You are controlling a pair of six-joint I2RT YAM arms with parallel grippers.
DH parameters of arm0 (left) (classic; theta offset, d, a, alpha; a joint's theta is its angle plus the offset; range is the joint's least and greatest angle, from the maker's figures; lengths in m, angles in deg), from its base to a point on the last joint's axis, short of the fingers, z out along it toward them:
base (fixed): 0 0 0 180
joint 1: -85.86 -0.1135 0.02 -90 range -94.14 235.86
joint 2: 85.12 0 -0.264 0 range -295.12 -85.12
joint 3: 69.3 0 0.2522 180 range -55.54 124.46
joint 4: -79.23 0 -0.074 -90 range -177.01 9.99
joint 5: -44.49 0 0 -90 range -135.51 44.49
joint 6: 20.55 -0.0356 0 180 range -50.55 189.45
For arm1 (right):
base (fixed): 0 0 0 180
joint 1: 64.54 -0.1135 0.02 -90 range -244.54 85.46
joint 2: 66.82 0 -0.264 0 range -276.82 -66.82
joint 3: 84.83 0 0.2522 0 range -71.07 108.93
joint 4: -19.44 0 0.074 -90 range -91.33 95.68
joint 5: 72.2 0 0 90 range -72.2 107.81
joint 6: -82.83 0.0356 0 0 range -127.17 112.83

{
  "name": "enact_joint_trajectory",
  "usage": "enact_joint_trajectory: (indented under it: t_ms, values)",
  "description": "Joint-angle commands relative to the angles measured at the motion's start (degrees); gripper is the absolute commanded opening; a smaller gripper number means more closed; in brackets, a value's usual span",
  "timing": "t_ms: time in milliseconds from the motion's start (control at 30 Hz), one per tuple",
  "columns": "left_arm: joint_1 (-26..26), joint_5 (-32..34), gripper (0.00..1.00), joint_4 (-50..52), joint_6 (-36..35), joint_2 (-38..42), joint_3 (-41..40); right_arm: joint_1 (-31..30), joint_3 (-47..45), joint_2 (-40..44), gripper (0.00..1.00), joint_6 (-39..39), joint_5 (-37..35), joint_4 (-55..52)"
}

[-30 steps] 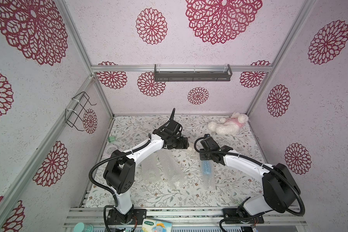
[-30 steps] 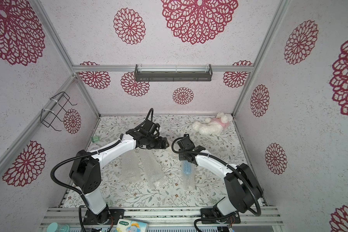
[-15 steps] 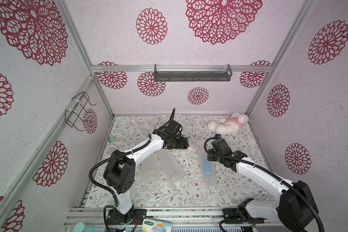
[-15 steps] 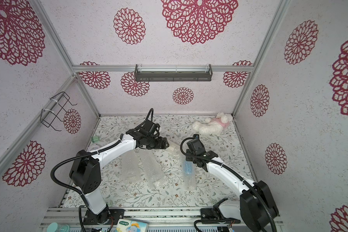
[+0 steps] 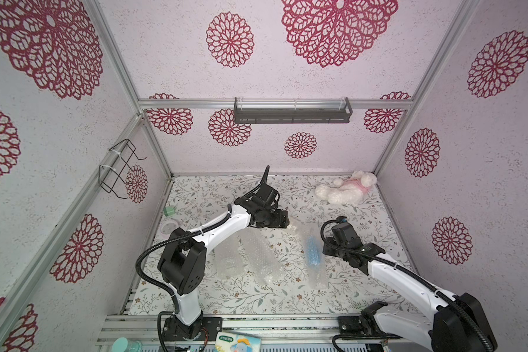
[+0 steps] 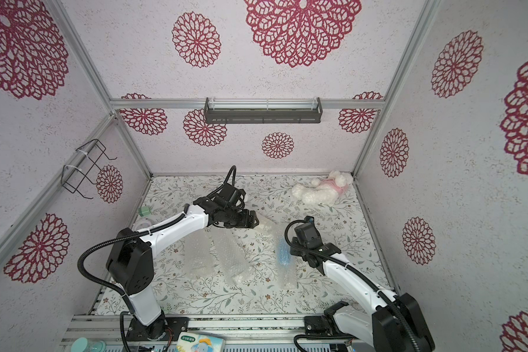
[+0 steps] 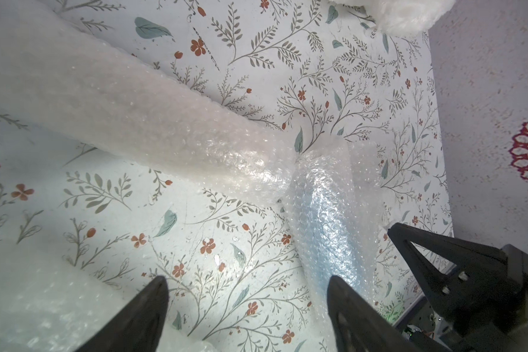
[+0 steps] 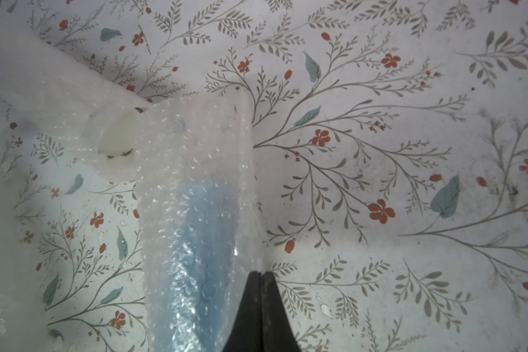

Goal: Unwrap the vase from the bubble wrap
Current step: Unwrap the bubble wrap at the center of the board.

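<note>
Blue vase (image 5: 313,253) sits rolled inside bubble wrap (image 8: 195,146), lying on the floral worktop (image 5: 226,298), centre-right in both top views. Spare rolls (image 5: 258,259) of the same clear wrap lie just left of it. In the left wrist view, one meets the bundle's end. Right jaws fully closed, tips right at the wrap's edge beside the vase. Can't tell if film is pinched. Left jaws wide apart, nothing in them, over bare worktop near the bundle. White plush toy (image 5: 345,190) upper right of worktop, well apart.

white links (image 5: 221,224), black joints (image 5: 182,266), ribbed black cables (image 5: 137,265), pointed black jaws
</note>
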Motion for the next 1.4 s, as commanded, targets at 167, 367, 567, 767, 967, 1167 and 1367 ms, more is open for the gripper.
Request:
enact_joint_trajectory:
  t_ms: [167,367,567,767,967,1167,1367]
  values:
    - [1.92,-0.35,0.84,-1.22,0.41,-0.16,1.84,2.17,-8.12,8.37,0.0,5.88,5.25,9.38]
    - [5.23,0.03,0.84,0.06,1.33,-3.93,7.68,2.25,-12.5,10.9,0.0,7.08,8.06,15.23]
    - [6.87,-0.86,0.79,2.41,2.28,-12.92,16.63,2.52,-16.07,15.77,0.02,7.49,8.5,17.59]
    - [7.56,-1.85,0.78,3.87,1.64,-18.83,22.99,2.99,-19.87,18.1,0.05,10.05,10.72,20.34]
    - [7.55,-0.69,0.78,5.2,0.27,-20.37,23.85,3.21,-20.89,17.56,0.08,10.49,11.81,21.38]
    - [5.55,-3.11,0.8,3.94,1.42,-18.0,19.84,4.99,-21.4,13.6,0.11,8.1,15.87,29.22]
    - [2.99,-3.47,0.8,1.34,2.04,-13.35,14.46,8.21,-20.76,7.35,0.14,5.07,20.91,37.03]
